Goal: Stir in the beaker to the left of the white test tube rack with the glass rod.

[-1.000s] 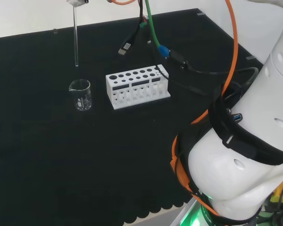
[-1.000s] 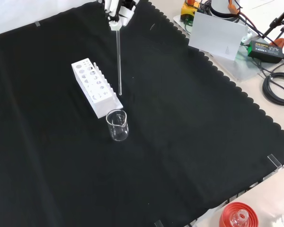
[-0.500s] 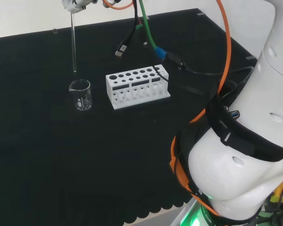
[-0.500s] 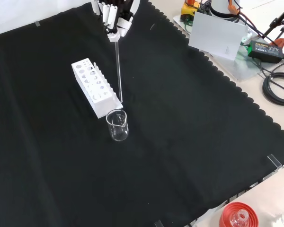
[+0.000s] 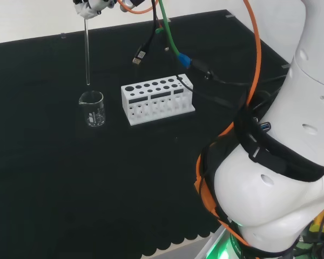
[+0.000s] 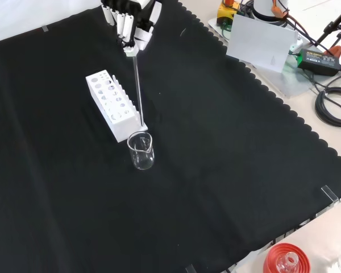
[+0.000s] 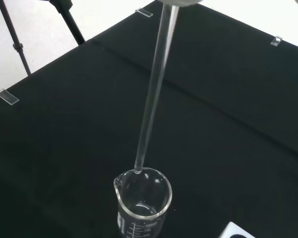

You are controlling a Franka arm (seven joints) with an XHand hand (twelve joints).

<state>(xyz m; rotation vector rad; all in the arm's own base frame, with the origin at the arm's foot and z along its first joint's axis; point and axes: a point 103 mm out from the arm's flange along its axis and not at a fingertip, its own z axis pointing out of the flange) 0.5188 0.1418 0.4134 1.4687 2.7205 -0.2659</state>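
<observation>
**Glass rod held over the beaker's mouth**

The hand [image 6: 131, 23] pinches the top of the glass rod [image 6: 137, 88] between curled fingers, and the rod hangs nearly upright. In the head view the rod's lower tip sits just above the rim of the beaker [image 5: 92, 108], which stands on the black cloth [image 5: 54, 178] to the left of the white test tube rack [image 5: 157, 99]. The front view puts the beaker nearer the camera, just beside the rack's near end, with the rod crossing in front of the rack. The wrist view looks down the rod to its tip at the beaker's rim; whether the tip touches the glass is hard to tell. The beaker looks empty there.
</observation>
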